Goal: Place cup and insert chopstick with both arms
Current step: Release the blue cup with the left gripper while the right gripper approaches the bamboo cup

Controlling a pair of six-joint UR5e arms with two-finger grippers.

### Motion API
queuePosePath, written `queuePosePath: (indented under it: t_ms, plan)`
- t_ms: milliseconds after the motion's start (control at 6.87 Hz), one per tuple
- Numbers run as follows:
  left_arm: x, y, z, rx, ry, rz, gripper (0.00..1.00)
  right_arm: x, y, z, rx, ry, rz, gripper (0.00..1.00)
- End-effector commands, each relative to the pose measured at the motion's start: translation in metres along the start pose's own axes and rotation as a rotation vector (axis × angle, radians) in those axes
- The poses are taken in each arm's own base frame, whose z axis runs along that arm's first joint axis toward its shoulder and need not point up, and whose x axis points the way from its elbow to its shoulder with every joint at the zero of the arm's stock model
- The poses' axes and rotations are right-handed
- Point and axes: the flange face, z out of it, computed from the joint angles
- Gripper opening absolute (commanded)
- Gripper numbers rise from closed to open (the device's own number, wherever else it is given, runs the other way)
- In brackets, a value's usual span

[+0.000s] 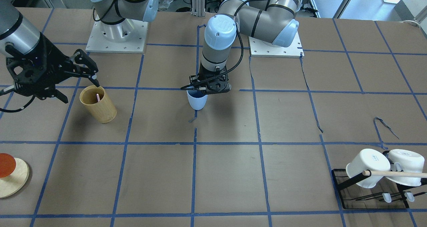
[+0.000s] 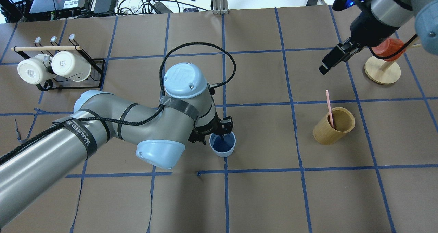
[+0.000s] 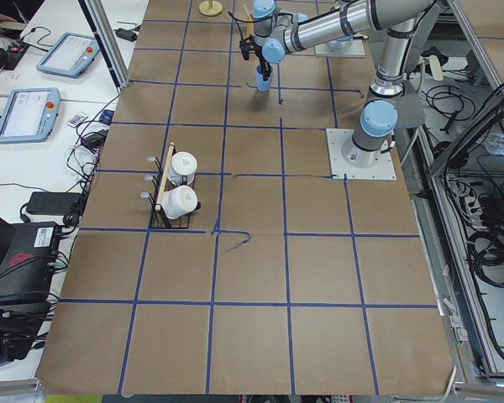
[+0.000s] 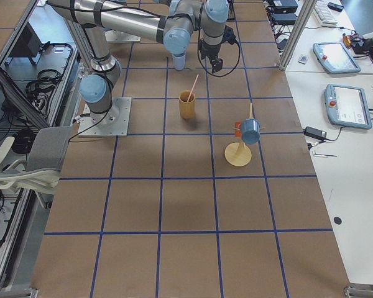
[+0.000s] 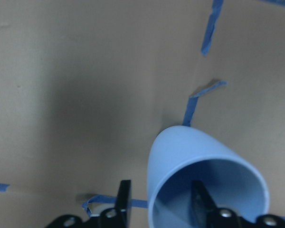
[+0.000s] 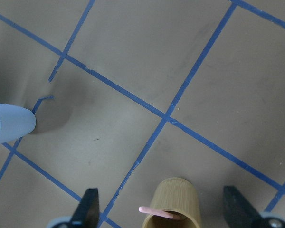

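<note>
The light-blue cup [image 2: 223, 145] stands upright on the brown table near its middle; it also shows in the front view [image 1: 197, 101] and the left wrist view [image 5: 190, 152]. My left gripper [image 2: 221, 129] hangs over its rim, open. One finger [image 5: 125, 199] is outside the wall, the other [image 5: 199, 199] is inside, each with a gap to the wall. A pale-pink chopstick [image 2: 329, 106] leans in a tan bamboo cylinder [image 2: 330, 130]. My right gripper [image 1: 80, 91] is open wide and empty, above and just beyond the cylinder [image 6: 178, 209].
A black rack [image 2: 70, 86] with two white mugs [image 2: 70, 66] and a wooden dowel stands at the far left of the overhead view. A round wooden stand [image 2: 382, 70] with an orange-red cup on a peg is at the far right, under my right arm.
</note>
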Motion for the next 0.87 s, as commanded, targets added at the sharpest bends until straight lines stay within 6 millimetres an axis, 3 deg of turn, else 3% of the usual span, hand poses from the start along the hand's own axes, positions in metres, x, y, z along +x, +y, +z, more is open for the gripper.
queuePosePath:
  t_ms: [0,146,291,437,728]
  plan:
    - [0.002,-0.048,-0.089,0.082,0.041,-0.012,0.93,-0.012,0.024,0.024,0.047,-0.034,-0.006,0.91]
    - [-0.023,-0.085,-0.138,0.087,0.027,0.098,0.93,-0.016,0.030,0.026,0.039,-0.029,-0.018,0.83]
    - [-0.068,-0.126,-0.179,0.100,0.016,0.189,0.93,-0.019,0.034,0.029,0.025,-0.041,-0.037,0.76]
    - [-0.100,-0.143,-0.201,0.104,0.007,0.250,0.93,-0.020,0.036,0.031,0.015,-0.040,-0.043,0.65]
    - [-0.112,-0.112,-0.232,0.142,-0.083,0.276,0.92,-0.011,0.041,0.033,-0.018,0.022,-0.043,0.60]
